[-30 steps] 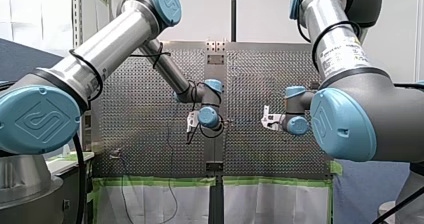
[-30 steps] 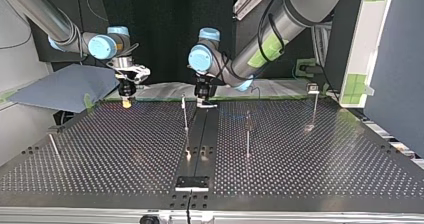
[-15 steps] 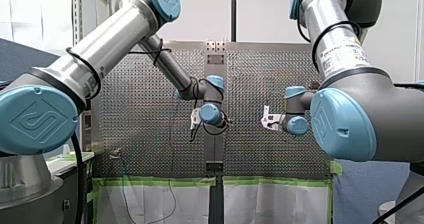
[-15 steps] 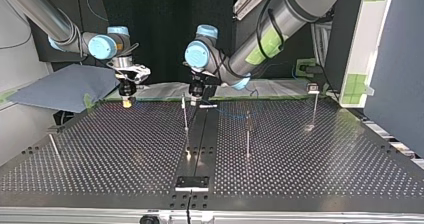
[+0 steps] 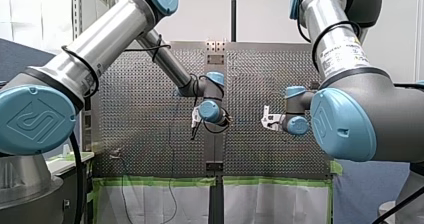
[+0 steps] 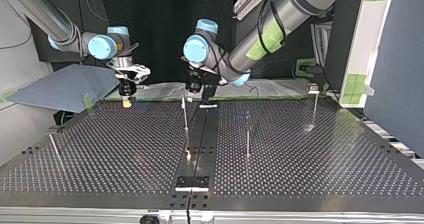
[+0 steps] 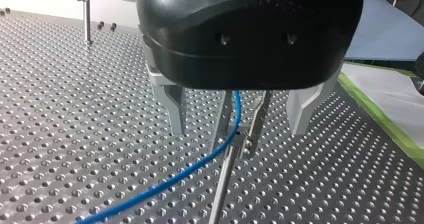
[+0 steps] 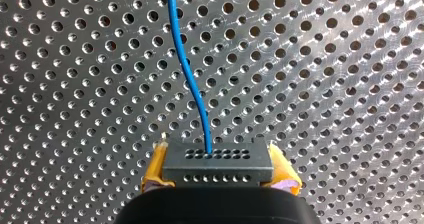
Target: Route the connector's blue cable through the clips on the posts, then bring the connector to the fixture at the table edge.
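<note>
Left wrist view: my left gripper [image 7: 241, 134] is open around the blue cable [image 7: 165, 184] beside a post [image 7: 221, 184]; my right gripper [image 8: 218, 178] clamps the connector [image 8: 217, 160]. Too much pull may bend that post or unseat the cable.

Front view was bright and evenly lit, pale wall [image 5: 260, 14] behind. Top view was dimmer, black backdrop [image 6: 160, 14], soft glare on the table [image 6: 300, 149]. Wrist views showed shiny highlights around table holes.
</note>
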`<state>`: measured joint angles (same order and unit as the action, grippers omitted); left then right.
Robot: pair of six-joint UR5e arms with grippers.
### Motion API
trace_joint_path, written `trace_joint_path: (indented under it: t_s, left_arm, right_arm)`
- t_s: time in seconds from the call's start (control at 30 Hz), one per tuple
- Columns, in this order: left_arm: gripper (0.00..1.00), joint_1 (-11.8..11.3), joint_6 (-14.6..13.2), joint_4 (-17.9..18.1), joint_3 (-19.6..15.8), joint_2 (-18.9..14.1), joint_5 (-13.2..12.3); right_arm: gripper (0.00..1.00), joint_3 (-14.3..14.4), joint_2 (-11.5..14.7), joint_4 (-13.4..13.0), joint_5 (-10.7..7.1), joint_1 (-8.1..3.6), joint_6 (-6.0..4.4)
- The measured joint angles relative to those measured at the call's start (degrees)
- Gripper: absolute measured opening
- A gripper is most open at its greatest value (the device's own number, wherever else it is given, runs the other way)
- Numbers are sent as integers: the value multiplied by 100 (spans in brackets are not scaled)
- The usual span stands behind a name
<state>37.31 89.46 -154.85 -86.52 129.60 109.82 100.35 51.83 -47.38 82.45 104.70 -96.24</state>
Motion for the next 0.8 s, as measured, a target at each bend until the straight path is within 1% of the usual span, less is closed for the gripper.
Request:
trace_joint_path:
  t_s: [0.3, 0.63, 0.8]
  left_arm:
    - [100, 74, 3, -11, -3, -24, -1]
    - [100, 123, 18, -20, -6, -24, -14]
    - [100, 148, 36, -1, -5, -25, -128]
  right_arm:
    - [0, 0, 0, 0, -2, 2, -11]
    - [0, 0, 0, 0, -43, 2, -19]
    - [0, -1, -1, -2, -44, 2, -19]
